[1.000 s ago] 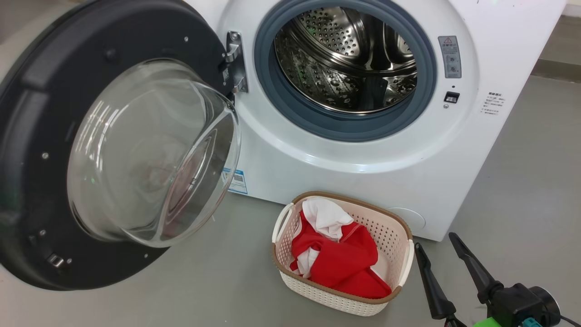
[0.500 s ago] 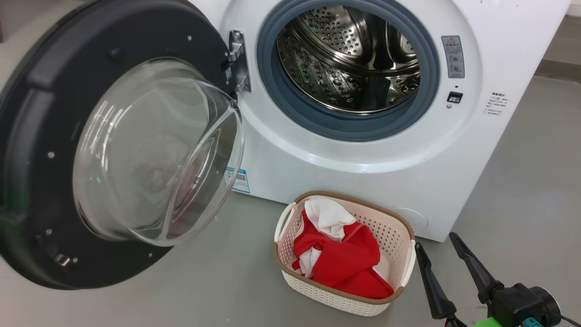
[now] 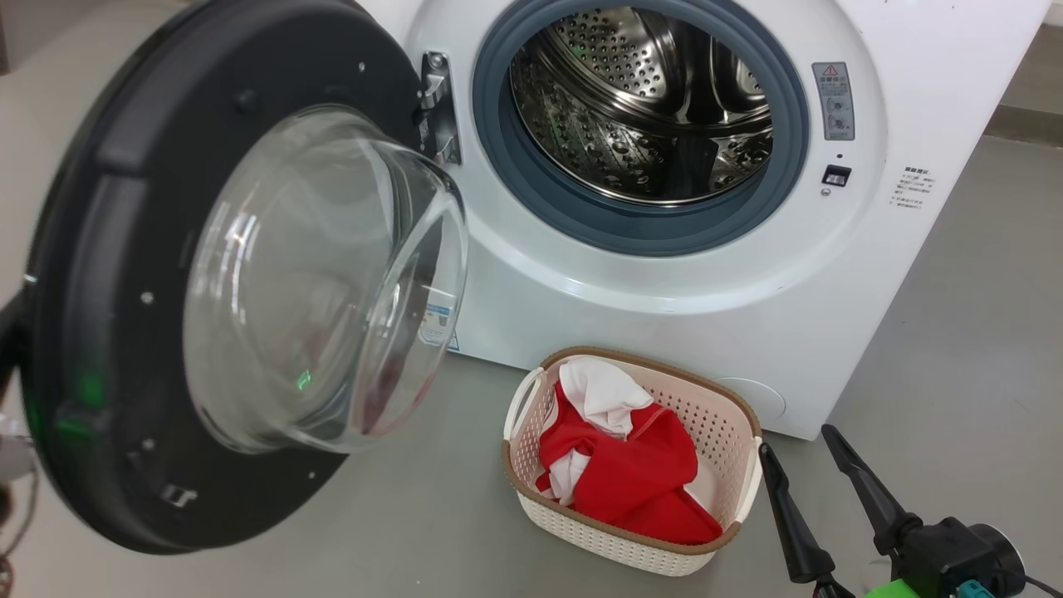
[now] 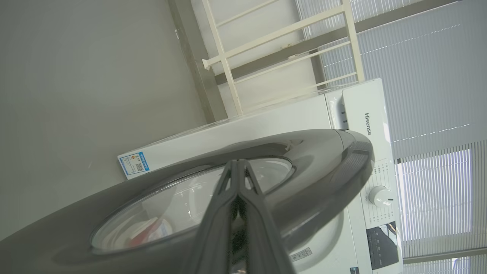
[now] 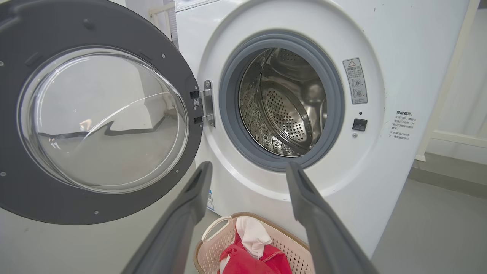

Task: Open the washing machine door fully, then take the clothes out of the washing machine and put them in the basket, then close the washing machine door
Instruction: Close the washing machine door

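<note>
dark and long, the two fingers of our right pincer [image 3: 795, 442] stand spread apart, released, at the lower right of the head view, over the grey floor [image 3: 399, 515]. just left of its nearer fingertip sits the basket [image 3: 619, 555], close but apart from it, on the floor right in front of the washing machine [image 3: 664, 291]. the clothes [image 3: 639, 490] lie inside the basket, a red heap with a white fold on the machine side. in the right wrist view the same pincer [image 5: 248, 166] frames the basket [image 5: 285, 243] low between its fingers, the red clothes [image 5: 243, 262] beneath them, untouched.

further left, the washing machine door [image 3: 108, 332] hangs swung out on its hinge [image 3: 436, 108], dark grey inner face and bulging glass bowl [image 3: 324, 282] turned towards us. the door's lower edge is well apart from the basket. in the left wrist view our left pincer [image 4: 238, 164] is clenched, fingers pressed together on nothing, lying over the glossy black outer rim of the door [image 4: 323, 163]; we cannot tell whether it touches. beyond, we see bare perforated steel in the drum [image 3: 648, 108], ringed by the grey-blue gasket [image 3: 492, 158].
</note>
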